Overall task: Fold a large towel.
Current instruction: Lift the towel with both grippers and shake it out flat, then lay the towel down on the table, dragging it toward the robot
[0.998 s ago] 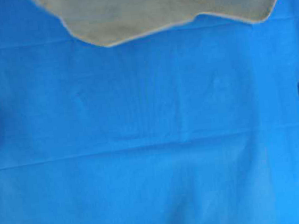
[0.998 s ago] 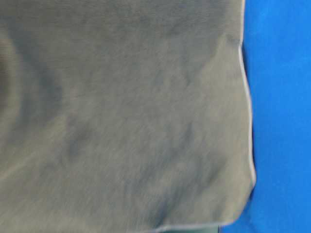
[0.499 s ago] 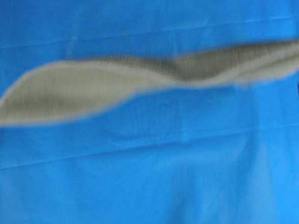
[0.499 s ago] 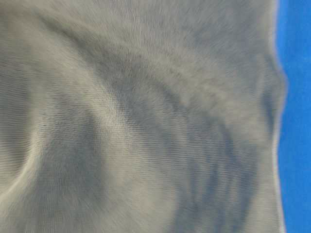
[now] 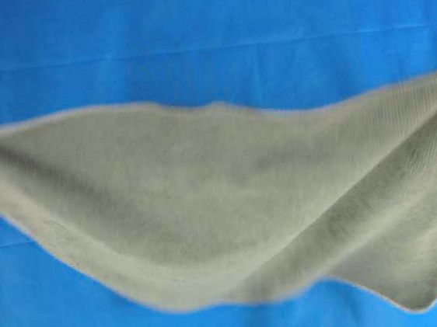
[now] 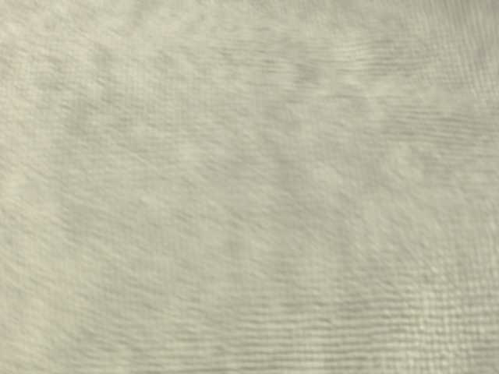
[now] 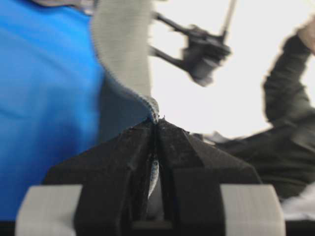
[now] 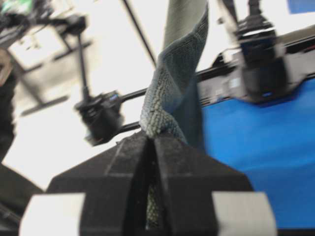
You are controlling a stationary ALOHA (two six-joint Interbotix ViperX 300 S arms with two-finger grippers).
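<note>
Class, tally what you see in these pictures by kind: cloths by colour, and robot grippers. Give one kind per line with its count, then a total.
Grey-green towel: 1
Blue sheet under it: 1
Grippers shut on the towel: 2, the left gripper and the right gripper
Total: 4

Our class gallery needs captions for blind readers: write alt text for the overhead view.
A grey-green towel stretches across the whole width of a blue sheet, sagging toward the bottom in soft folds, its rounded corner at lower right. No gripper is visible.
</note>
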